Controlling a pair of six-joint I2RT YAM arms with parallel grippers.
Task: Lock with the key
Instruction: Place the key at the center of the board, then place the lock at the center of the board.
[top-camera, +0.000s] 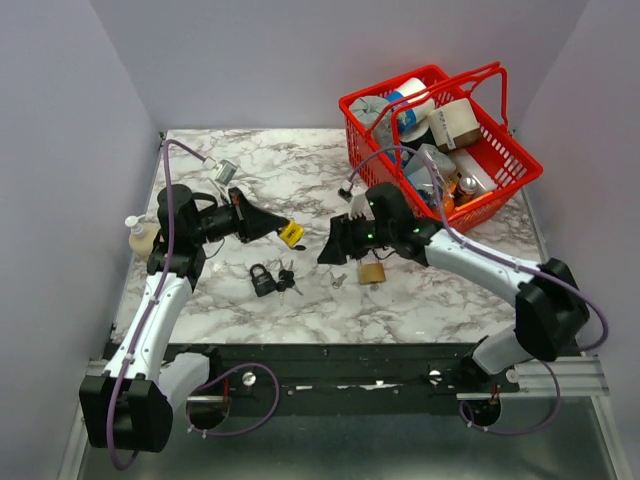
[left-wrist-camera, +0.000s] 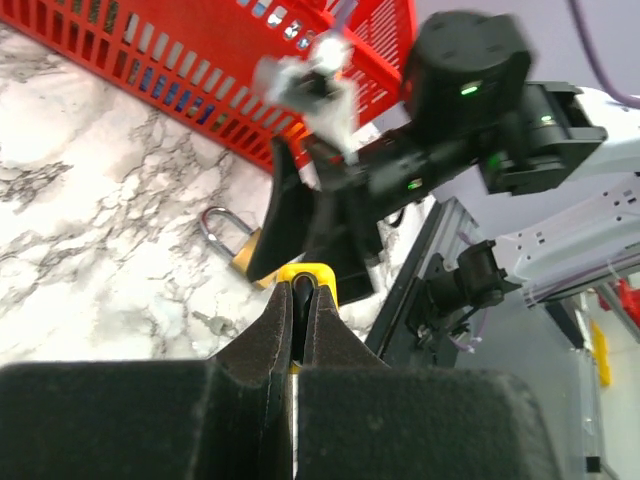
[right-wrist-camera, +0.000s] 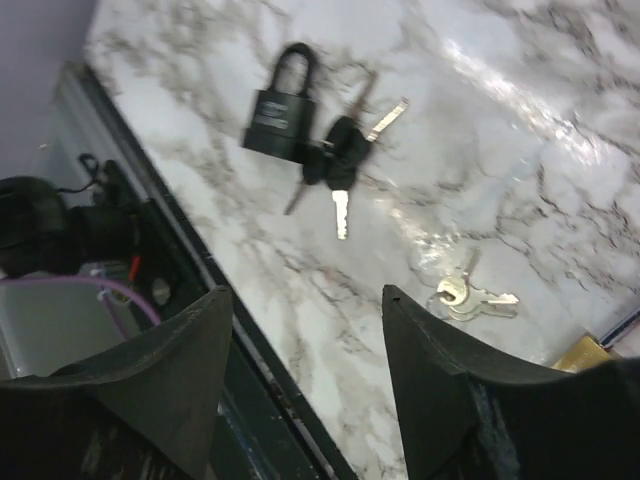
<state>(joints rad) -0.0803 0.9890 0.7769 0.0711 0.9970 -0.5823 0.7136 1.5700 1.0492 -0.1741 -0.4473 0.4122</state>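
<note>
One yellow lock (top-camera: 291, 236) in left hand (top-camera: 281, 230)

so the basket (top-camera: 500, 172) sits in the table's (top-camera: 290, 150) far right corner; a padlock (top-camera: 263, 281) lies near-left of centre, keys (top-camera: 287, 279) touching its right side; second padlock (top-camera: 371, 271) further right, loose keys (top-camera: 339, 280) between them; bottle (top-camera: 141, 238) at the left edge; a small item (top-camera: 292, 236) (maybe another lock?) sits pinched in the left gripper (top-camera: 283, 230) just behind the first padlock

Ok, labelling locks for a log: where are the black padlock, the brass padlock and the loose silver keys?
Black metal padlock (right-wrist-camera: 273, 122): right wrist view, its body.
Brass padlock (top-camera: 372, 272): top external view, its body.
Loose silver keys (right-wrist-camera: 455, 293): right wrist view, key heads.
</note>
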